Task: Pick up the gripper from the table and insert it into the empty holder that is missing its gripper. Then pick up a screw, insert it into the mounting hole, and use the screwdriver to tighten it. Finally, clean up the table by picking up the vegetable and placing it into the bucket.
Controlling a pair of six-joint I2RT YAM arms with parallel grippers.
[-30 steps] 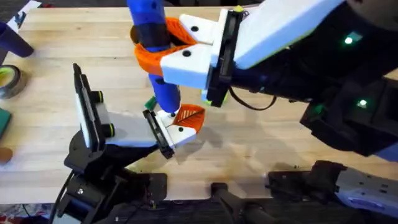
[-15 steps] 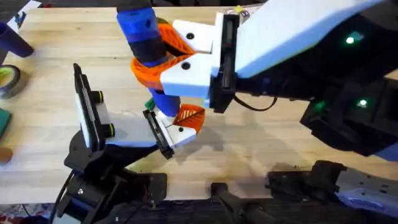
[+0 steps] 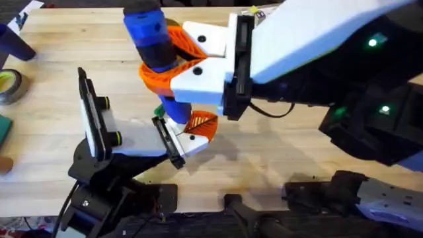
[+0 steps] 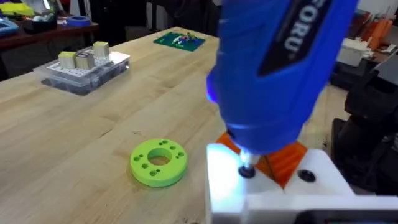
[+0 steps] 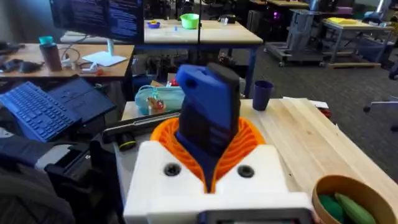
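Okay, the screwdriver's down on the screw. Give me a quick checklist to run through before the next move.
1. Grip: the right end effector is closed around the screwdriver. Ok.
2. Tip placement: the screwdriver tip meets a dark screw head on the white finger block. Ok.
3. Seating: the block sits against the holder. Ok.
4. Screw fully tightened. Cannot tell.
5. Clearance: the green ring lies apart from the block. Ok.

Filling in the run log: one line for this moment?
step: tightening screw | right gripper: shut on screwdriver | tip: on white block at holder | bucket: green vegetables inside
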